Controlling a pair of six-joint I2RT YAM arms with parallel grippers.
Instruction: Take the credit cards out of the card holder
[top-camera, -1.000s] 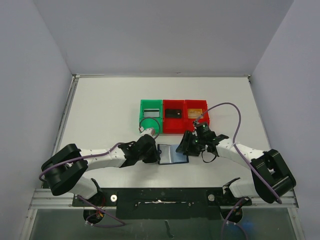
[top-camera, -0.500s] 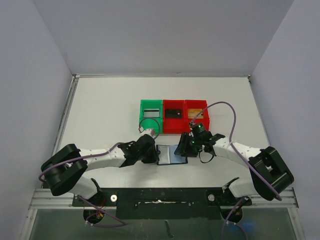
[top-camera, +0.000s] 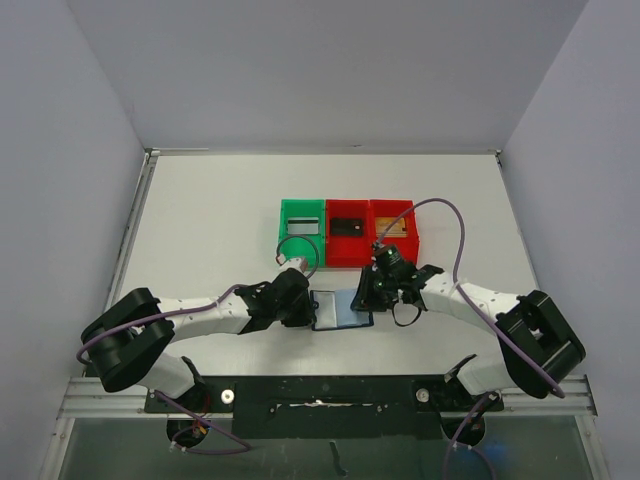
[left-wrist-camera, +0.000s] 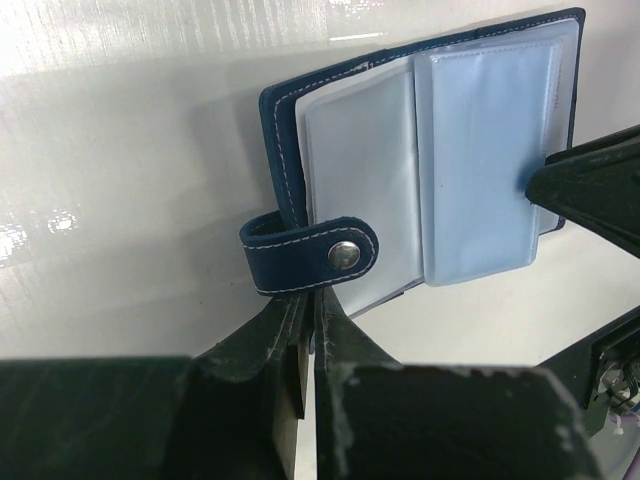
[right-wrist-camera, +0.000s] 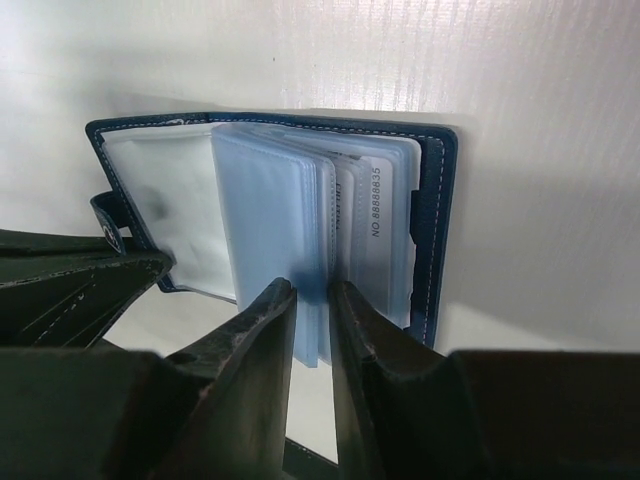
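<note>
The navy card holder (top-camera: 341, 310) lies open at the near middle of the table, its light blue sleeves up. My left gripper (top-camera: 300, 306) is shut on its left cover, just under the snap strap (left-wrist-camera: 310, 255) in the left wrist view (left-wrist-camera: 313, 305). My right gripper (top-camera: 368, 296) is shut on a few of the blue sleeves (right-wrist-camera: 265, 220), seen between its fingers in the right wrist view (right-wrist-camera: 312, 290). A pale numbered card (right-wrist-camera: 375, 215) sits in a sleeve further right. A silver-grey card (top-camera: 303, 224), a black card (top-camera: 347, 226) and a gold-tan card (top-camera: 391, 225) lie in the bins.
A green bin (top-camera: 285, 236) and two red bins (top-camera: 348, 252) (top-camera: 412, 238) stand in a row just behind the card holder. Purple cables loop over both arms near the bins. Grey walls close the table on three sides.
My right gripper has closed onto the card holder's sleeves. The card holder has shifted slightly left. The left gripper stays put.
</note>
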